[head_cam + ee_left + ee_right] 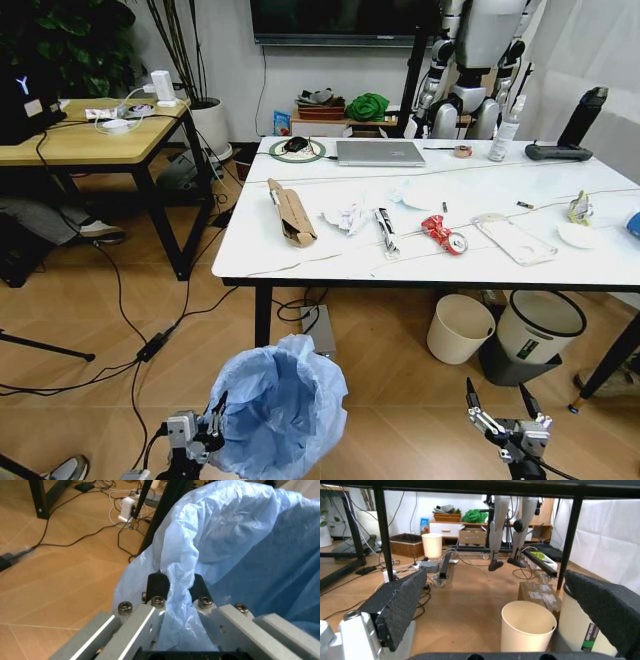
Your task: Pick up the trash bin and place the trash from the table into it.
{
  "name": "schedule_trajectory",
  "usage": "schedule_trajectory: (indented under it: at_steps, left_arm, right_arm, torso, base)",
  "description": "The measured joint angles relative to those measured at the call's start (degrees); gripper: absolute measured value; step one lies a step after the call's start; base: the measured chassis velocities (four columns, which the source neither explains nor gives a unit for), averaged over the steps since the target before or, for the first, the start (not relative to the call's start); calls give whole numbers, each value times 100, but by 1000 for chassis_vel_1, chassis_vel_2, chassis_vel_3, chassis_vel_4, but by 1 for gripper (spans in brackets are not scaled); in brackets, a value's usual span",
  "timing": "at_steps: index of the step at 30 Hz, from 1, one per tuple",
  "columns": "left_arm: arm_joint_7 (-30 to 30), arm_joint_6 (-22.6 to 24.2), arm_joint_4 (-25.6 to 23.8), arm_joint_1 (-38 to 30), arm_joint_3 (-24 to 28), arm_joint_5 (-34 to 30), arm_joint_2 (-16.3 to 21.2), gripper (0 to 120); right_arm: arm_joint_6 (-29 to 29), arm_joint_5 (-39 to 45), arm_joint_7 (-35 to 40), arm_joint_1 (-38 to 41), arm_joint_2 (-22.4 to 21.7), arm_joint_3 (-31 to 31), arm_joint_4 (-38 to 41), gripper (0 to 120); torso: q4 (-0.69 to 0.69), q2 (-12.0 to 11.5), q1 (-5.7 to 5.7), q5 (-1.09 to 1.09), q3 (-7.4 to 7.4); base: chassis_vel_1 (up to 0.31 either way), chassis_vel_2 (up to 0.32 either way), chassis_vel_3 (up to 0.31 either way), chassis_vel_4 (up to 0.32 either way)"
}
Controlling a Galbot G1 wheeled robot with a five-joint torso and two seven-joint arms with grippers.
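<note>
Low in the head view, the left gripper (pixel 213 425) sits against the near-left rim of the trash bin (pixel 280 405), which hangs in front of the table (pixel 300 262) above the wooden floor. What that view leaves vague, the left wrist view makes plain: both dark fingertips (pixel 158 585) are pinched together on a fold of the bin's light-blue bag (pixel 235 551), with plastic bunched between them and billowing away beyond the pads.

On the tabletop, well ahead of both grippers, lies the trash: a flattened cardboard box (pixel 292 212), crumpled white paper (pixel 346 217), a crushed red can (pixel 441 233) and clear plastic packaging (pixel 514 238).

At the lower right of the head view, the right gripper (pixel 503 405) hovers with its fingers spread and nothing between them. Its wrist view looks under the table, where a cream bin (pixel 527 629) stands on the floor between the two wide-apart pads (pixel 400 605), farther off.
</note>
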Motion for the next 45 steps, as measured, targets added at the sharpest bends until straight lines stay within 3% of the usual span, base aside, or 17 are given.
schedule_trajectory:
  at_steps: [45]
  left_arm:
    - [31,-32,-179,98,-12,205,-61,0]
  right_arm:
    - [9,-11,-5,-112,0,-61,329,100]
  torso:
    - [0,1221,529,0,694]
  base:
    - [0,0,0,0]
